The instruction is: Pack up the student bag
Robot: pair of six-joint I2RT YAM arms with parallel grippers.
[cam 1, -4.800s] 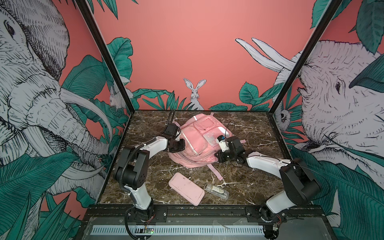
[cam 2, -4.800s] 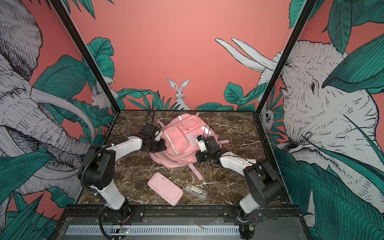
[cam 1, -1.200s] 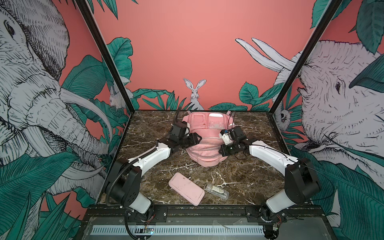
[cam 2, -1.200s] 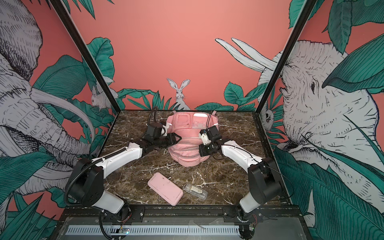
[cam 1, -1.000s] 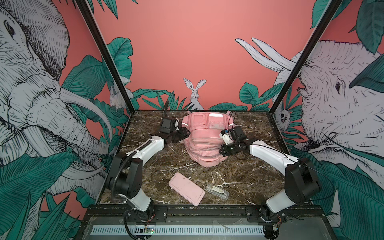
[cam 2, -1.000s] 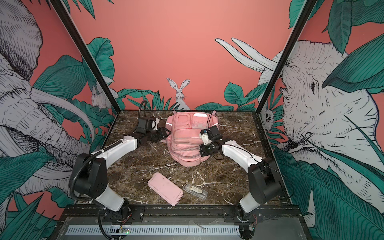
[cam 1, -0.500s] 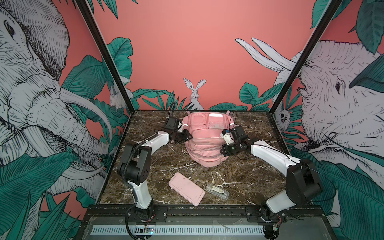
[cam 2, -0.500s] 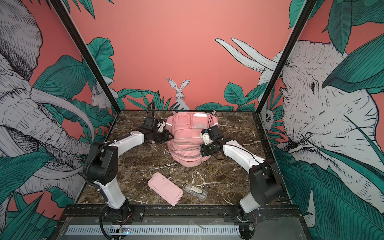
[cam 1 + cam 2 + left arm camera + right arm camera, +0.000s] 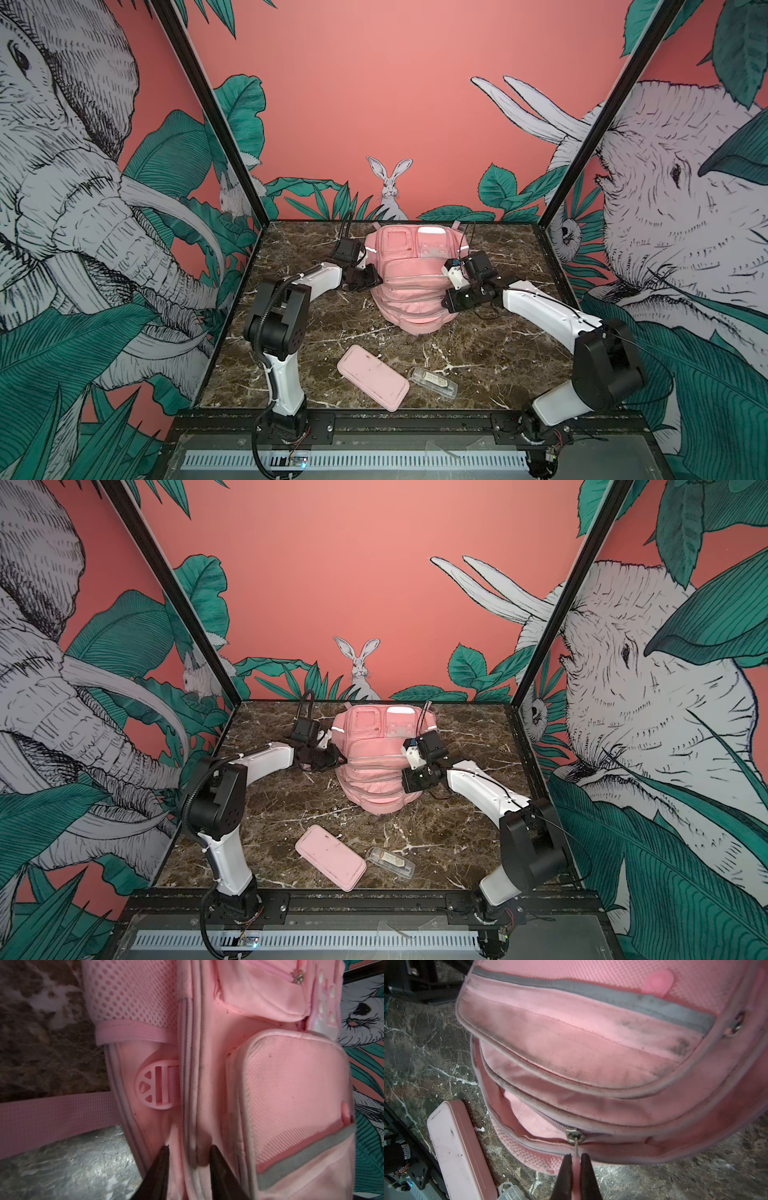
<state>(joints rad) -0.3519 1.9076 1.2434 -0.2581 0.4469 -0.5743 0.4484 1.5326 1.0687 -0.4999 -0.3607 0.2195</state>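
The student bag (image 9: 411, 286) (image 9: 374, 771), a big pink backpack, rests front-up at the back middle of the marble table (image 9: 498, 353). My left gripper (image 9: 374, 279) (image 9: 338, 759) (image 9: 189, 1148) is at its left side, fingers open around a ridge of seam fabric. My right gripper (image 9: 449, 301) (image 9: 405, 785) (image 9: 576, 1156) is at the bag's right front, shut on the pink zip pull below the metal slider (image 9: 574, 1135). Beside the slider, the main compartment gapes partly open (image 9: 512, 1111).
A flat pink pencil pouch (image 9: 372, 377) (image 9: 330, 857) (image 9: 456, 1147) and a clear plastic case (image 9: 434, 382) (image 9: 390, 862) lie near the front edge. A pink strap (image 9: 52, 1118) trails from the bag over the table. Printed walls enclose three sides.
My left gripper, which was at the bag's left side a second ago, is still there, open around the seam. The right gripper and bag have barely moved.
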